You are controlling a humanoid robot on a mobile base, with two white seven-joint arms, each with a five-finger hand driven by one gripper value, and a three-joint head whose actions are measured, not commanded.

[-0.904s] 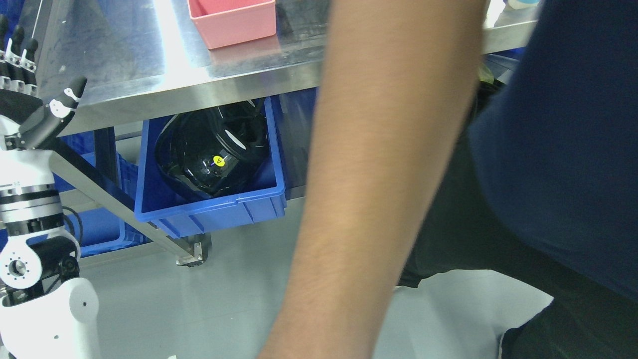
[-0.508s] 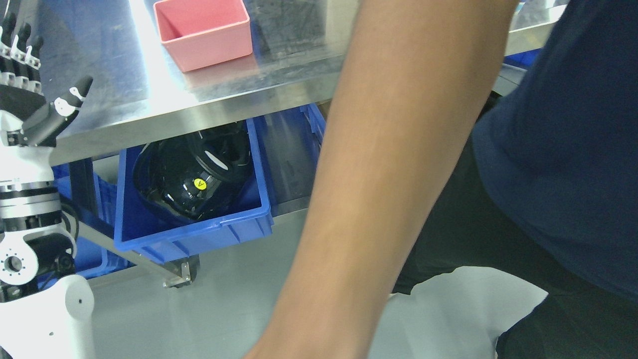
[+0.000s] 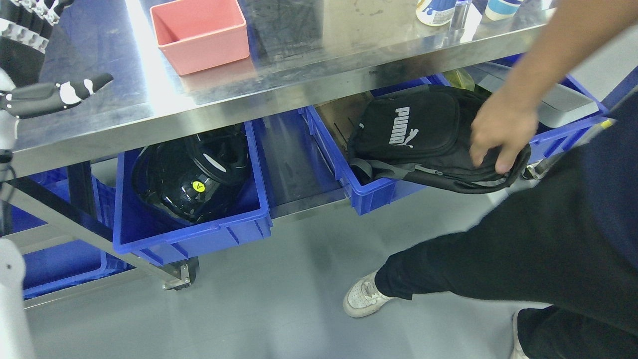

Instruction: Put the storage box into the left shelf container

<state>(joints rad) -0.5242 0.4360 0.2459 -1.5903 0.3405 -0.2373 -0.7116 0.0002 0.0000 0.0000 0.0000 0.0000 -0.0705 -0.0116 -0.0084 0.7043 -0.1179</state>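
Note:
The pink storage box point(image 3: 200, 33) stands open and upright on the steel table point(image 3: 299, 65), near its left end. Below the table on the left, a blue shelf container point(image 3: 199, 234) holds a black helmet point(image 3: 192, 174). My left hand point(image 3: 60, 50) is at the upper left, over the table's left end and well left of the pink box. Its fingers are spread and it holds nothing. My right hand is not in view.
A person stands at the right, with a hand point(image 3: 501, 132) on a black bag point(image 3: 413, 134) lying in the right blue container point(image 3: 369, 192). Their leg and shoe point(image 3: 364, 299) are on the grey floor. Bottles point(image 3: 436, 10) stand near the table's front edge. More blue bins point(image 3: 60, 264) sit at the lower left.
The person's arm, which blocked the middle of the view, has swung right and now rests on the black bag. The camera has shifted. My left hand's thumb now points more sideways.

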